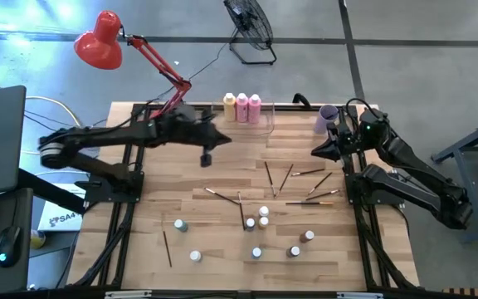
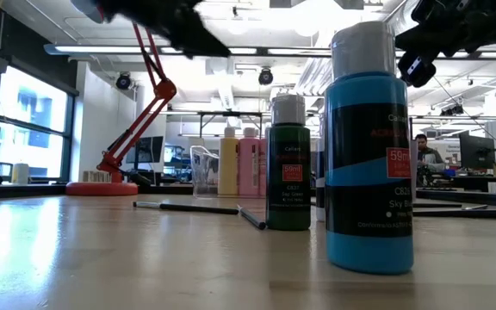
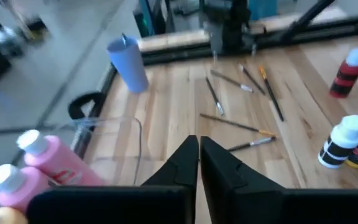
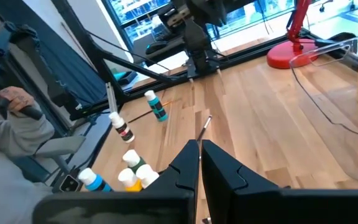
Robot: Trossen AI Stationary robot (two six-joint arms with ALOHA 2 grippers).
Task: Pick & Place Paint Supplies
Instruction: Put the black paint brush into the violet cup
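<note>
Left gripper (image 1: 207, 158) raised mid-table, fingers (image 3: 219, 168) together — empty

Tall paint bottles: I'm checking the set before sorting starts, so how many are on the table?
3, standing in a row at the table's far edge: a yellow-orange bottle on the left, a pink bottle in the middle, and another pink one on the right. None looks hidden.

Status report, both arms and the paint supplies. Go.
Left gripper shut, empty, raised near the clear bin. Right gripper shut, empty, beside the lilac cup. Brushes and small bottles loose on table. Nothing blocking.
</note>
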